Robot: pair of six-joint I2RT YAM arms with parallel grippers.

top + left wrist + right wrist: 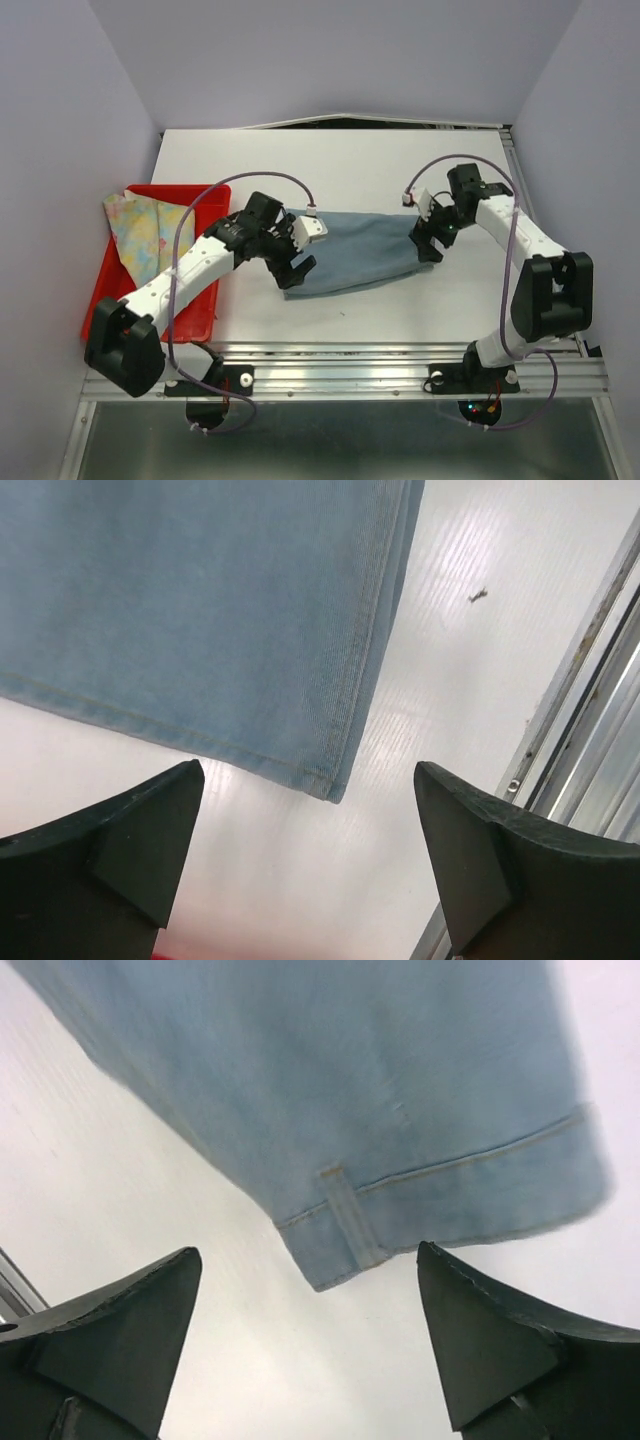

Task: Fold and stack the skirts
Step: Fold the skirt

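The left gripper (310,780) and the right gripper (310,1260) hang with jaws apart and nothing between them, each just short of one end of the light blue denim skirt (350,250). The risk lies there: the stitched hem corner ahead of the left fingers and the belt-loop corner ahead of the right lie flat on the smooth white table (400,160). A shallow pinch could skid off or catch only one layer, leaving a crooked fold. The skirt lies spread between the two tools, plain side up, wider toward the left one and lightly rumpled. Farther off, on the left gripper's outer side, the floral skirt (150,230) sits loosely heaped in a red bin (205,188).
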